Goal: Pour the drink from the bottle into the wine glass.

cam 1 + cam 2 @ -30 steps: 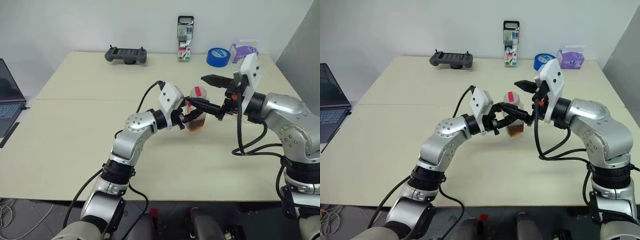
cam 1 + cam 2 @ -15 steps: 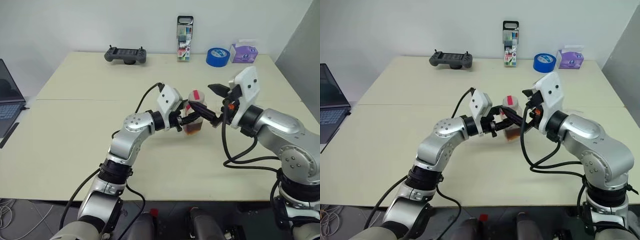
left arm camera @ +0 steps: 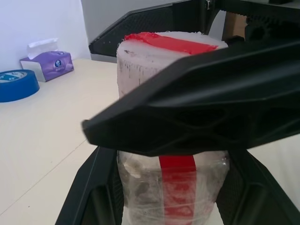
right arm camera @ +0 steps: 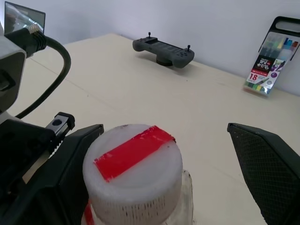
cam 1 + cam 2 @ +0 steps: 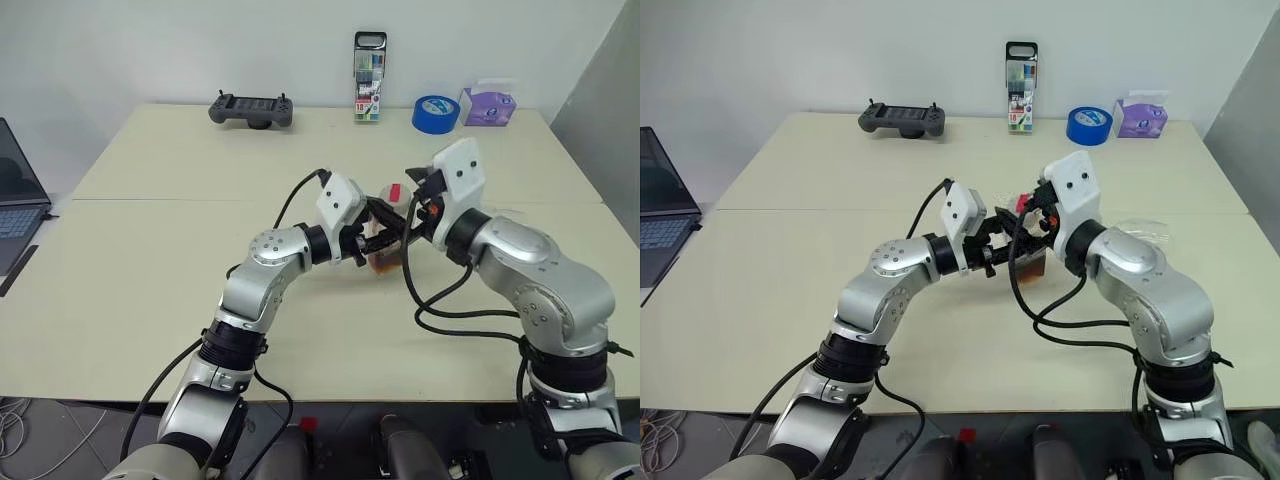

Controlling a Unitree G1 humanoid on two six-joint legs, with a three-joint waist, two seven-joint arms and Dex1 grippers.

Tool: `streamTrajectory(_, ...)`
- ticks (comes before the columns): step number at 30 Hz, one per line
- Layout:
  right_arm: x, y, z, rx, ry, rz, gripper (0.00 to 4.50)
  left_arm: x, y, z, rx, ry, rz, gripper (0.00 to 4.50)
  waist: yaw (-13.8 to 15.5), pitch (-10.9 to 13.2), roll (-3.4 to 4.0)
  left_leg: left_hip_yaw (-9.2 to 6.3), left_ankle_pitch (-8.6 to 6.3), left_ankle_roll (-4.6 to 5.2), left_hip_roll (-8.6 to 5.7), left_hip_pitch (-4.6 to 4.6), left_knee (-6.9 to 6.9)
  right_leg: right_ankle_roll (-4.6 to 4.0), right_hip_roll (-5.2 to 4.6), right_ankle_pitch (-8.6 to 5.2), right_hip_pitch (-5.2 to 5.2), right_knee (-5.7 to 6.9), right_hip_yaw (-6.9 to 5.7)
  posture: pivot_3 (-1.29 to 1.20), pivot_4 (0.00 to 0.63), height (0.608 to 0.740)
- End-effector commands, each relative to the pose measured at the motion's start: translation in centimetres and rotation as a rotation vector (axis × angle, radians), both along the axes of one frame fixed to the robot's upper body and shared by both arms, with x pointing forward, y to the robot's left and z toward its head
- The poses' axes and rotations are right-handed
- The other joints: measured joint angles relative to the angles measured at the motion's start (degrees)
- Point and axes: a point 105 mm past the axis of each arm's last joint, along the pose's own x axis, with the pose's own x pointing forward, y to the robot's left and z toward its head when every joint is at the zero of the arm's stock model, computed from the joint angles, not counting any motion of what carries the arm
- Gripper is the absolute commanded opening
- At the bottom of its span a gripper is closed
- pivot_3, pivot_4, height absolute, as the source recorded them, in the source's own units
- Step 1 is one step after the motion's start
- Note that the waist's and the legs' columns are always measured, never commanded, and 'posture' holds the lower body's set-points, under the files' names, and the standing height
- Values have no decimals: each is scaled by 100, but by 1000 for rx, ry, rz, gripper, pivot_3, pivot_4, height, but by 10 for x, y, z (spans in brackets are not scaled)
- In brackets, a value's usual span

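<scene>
Bottle (image 4: 136,178) held by left claw (image 5: 385,228); right claw (image 4: 178,187) is open around its cap.

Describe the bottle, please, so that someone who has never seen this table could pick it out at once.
Start at the cream table and look to its middle, where the two arms meet. The left gripper is shut on the bottle there, and the right gripper stands open around its top. It is small and clear with a whitish cap crossed by red tape, unlike the tall marker pack at the back.
</scene>
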Motion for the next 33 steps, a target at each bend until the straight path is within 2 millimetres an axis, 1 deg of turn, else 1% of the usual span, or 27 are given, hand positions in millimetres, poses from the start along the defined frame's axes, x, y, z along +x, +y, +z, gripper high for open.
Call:
streamTrajectory(1, 4, -14, 19, 1, -91, -66, 4500, -7, -1, 14, -30, -48, -25, 2050, 0, 0, 0, 0, 0, 0, 0, 0, 0, 0, 0, 0, 0, 0, 0, 0, 150, 740)
streamTrajectory(6, -1, -32, 18, -28, -88, -81, 4500, -7, -1, 13, -30, -47, -23, 2048, 1, 0, 0, 0, 0, 0, -2, 0, 0, 0, 0, 0, 0, 0, 0, 0, 150, 740)
streamTrajectory(10, -3, -44, 20, -30, -96, -98, 4500, -8, -2, 12, -25, -48, -28, 2047, 2, 0, 0, 0, 0, 1, -2, 0, 0, 0, 0, 0, 1, 0, 0, 0, 150, 740)
streamTrajectory(13, -4, -51, 18, -39, -89, -106, 4500, -8, -3, 11, -22, -49, -34, 2015, 0, 0, 0, 1, 0, 1, -1, 1, 0, 0, 0, 0, 1, 0, 1, 0, 150, 740)
streamTrajectory(19, -14, -56, 10, -57, -58, -81, 4500, -9, -3, 11, -17, -48, -39, 1996, 2, 0, 0, 1, 0, 1, -2, 0, 0, 0, 1, 0, 1, 0, 1, 0, 150, 740)
streamTrajectory(26, -25, -62, 11, -46, -46, -44, 4500, -9, -3, 11, -17, -49, -40, 1959, 2, 0, 0, 0, -1, 1, -2, 0, 0, 0, 3, 0, 1, 0, 0, 0, 150, 740)
streamTrajectory(29, -35, -53, 14, -9, -35, 48, 4500, -9, -3, 11, -17, -50, -40, 1957, 2, 0, 0, 2, -1, 1, -2, 0, 0, 0, 3, 0, 1, 0, 2, 0, 150, 740)
streamTrajectory(31, -44, -41, 19, 15, -42, 126, 4500, -8, -3, 11, -17, -51, -40, 1956, 2, 0, 0, 1, -1, 1, -2, 1, 0, 0, 5, 0, 2, 0, 1, 0, 150, 740)
streamTrajectory(33, -45, -30, 25, 28, -58, 147, 4500, -7, -2, 12, -18, -54, -36, 1950, -12, 0, 0, 2, -1, 1, -1, 2, 0, 0, 8, 0, 2, 1, 2, 0, 150, 740)
